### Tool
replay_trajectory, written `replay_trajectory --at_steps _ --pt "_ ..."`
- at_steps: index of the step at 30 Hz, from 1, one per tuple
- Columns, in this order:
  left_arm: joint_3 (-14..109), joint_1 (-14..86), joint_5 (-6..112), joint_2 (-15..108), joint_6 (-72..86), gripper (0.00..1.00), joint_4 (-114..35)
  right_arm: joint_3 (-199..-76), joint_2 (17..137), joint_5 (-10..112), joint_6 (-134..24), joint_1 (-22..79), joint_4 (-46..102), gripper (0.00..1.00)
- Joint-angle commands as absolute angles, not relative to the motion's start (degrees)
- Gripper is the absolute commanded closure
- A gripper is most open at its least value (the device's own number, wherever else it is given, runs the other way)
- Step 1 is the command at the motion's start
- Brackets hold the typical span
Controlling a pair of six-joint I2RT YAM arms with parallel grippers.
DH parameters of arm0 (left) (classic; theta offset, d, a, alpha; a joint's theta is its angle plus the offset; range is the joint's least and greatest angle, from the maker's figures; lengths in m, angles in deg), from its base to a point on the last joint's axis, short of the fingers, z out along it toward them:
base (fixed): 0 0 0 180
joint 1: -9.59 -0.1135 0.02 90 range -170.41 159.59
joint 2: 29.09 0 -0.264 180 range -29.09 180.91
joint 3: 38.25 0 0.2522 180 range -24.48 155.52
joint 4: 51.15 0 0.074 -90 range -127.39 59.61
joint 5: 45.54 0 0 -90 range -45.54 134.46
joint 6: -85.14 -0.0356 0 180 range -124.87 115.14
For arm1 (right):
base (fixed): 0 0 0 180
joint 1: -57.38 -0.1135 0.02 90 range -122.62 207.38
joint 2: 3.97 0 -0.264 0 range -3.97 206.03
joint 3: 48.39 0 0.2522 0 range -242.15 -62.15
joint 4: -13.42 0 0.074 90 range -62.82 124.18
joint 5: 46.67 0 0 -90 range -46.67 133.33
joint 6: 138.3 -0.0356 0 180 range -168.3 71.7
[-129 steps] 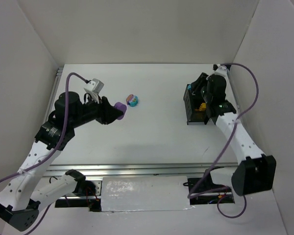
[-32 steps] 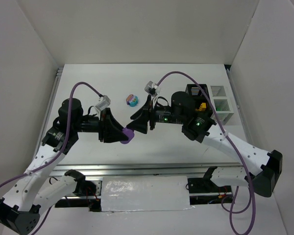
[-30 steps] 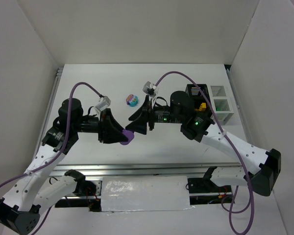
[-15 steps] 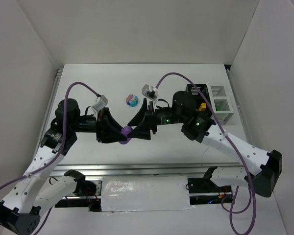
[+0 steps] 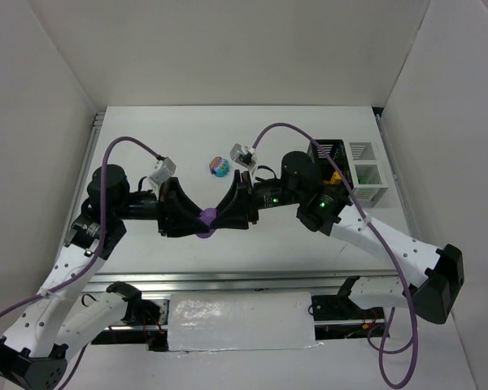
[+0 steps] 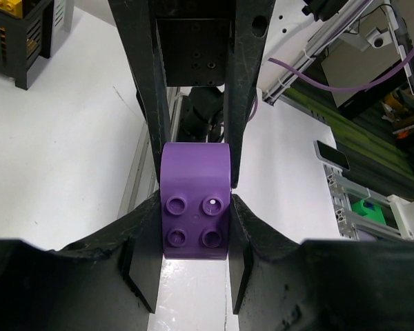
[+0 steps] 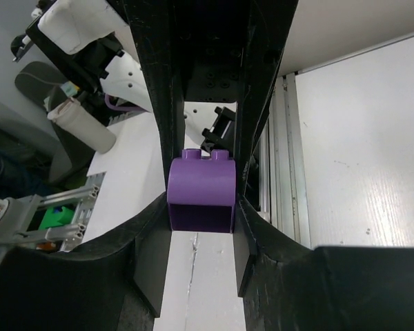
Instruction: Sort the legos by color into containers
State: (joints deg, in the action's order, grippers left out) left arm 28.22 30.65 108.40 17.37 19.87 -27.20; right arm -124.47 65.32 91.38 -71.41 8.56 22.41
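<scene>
Now right gripper [image 5: 219, 216] has just clamped onto the purple brick [image 5: 205, 218] that left gripper [image 5: 193, 221] also grips, mid-air left of centre; handover looks underway, bins [image 5: 380, 175] sit far right.

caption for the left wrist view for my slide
Left pincer and right pincer both clamp one purple lego over the white table.

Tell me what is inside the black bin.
A yellow lego shows inside the black bin; the right arm covers part of its interior, so anything else there cannot be seen.
</scene>
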Motion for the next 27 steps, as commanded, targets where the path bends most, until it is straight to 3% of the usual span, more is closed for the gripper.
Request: replay_trajectory --at_steps 1,2,3,4,7,11,14,16,19,24,27 --pt "28.6 30.3 110.4 17.0 19.1 0.84 -30.4 -123.9 64.7 92.8 -73.3 8.8 15.8 1.00" --pt "28.8 30.2 109.4 17.1 18.8 0.69 -29.8 -123.8 64.6 92.0 -73.2 9.0 16.4 1.00" --pt "29.0 30.2 107.4 17.1 18.0 0.48 -27.1 -123.8 64.1 90.7 -71.9 9.3 17.6 1.00" --pt "29.6 30.2 104.8 17.1 17.5 0.01 -25.6 -123.1 63.4 87.3 -71.3 10.7 19.3 1.00" --pt "31.8 30.3 91.5 18.2 16.2 0.00 -18.4 -121.7 59.8 74.9 -68.5 15.7 24.4 1.00" --pt "33.4 30.0 61.7 20.0 21.3 0.01 -12.4 -121.5 56.4 56.2 -64.7 24.8 36.7 1.00" --pt "34.0 28.0 50.1 20.9 24.0 0.00 -8.6 -121.3 56.9 42.6 -65.5 32.7 40.4 1.00" --pt "33.5 26.3 47.0 20.9 24.8 0.01 -7.0 -122.3 58.7 25.2 -67.8 38.7 43.1 1.00" --pt "32.9 23.7 46.2 20.6 24.1 0.00 -6.4 -127.6 66.5 11.6 -77.2 46.5 51.3 1.00" --pt "32.1 23.5 44.7 20.3 22.0 0.01 -4.8 -128.3 71.9 12.6 -80.2 59.0 44.3 1.00" --pt "31.9 23.4 41.8 19.9 21.5 0.00 -4.0 -132.3 75.4 11.1 -79.5 60.1 44.4 1.00"
